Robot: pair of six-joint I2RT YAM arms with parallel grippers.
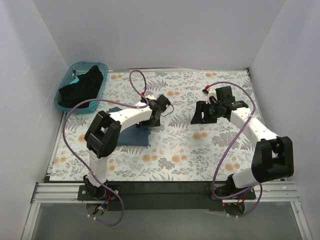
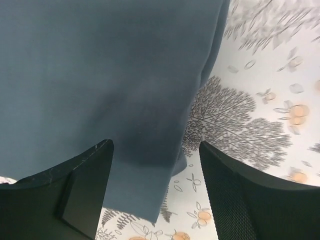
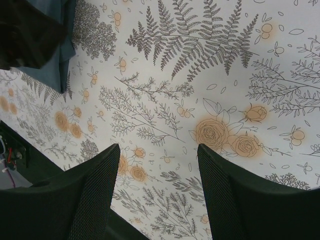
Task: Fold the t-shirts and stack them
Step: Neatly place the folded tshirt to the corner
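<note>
A slate blue-grey t-shirt (image 1: 134, 135) lies folded into a small rectangle on the floral table, left of centre. In the left wrist view the blue-grey t-shirt (image 2: 100, 80) fills the upper left, its lower corner lying flat on the cloth between my fingers. My left gripper (image 1: 154, 118) hovers at the shirt's right edge; in its own view the left gripper (image 2: 156, 165) is open and holds nothing. A black t-shirt (image 1: 82, 86) lies crumpled in the teal basket (image 1: 64, 86). My right gripper (image 1: 201, 114) hangs open over bare tablecloth, and in its wrist view the right gripper (image 3: 159, 167) is empty.
The teal basket stands at the table's far left corner against the white wall. White walls close in the table on three sides. The black base rail (image 1: 160, 190) runs along the near edge. In the right wrist view a corner of the blue-grey shirt (image 3: 64, 50) and the left arm (image 3: 30, 30) show at upper left.
</note>
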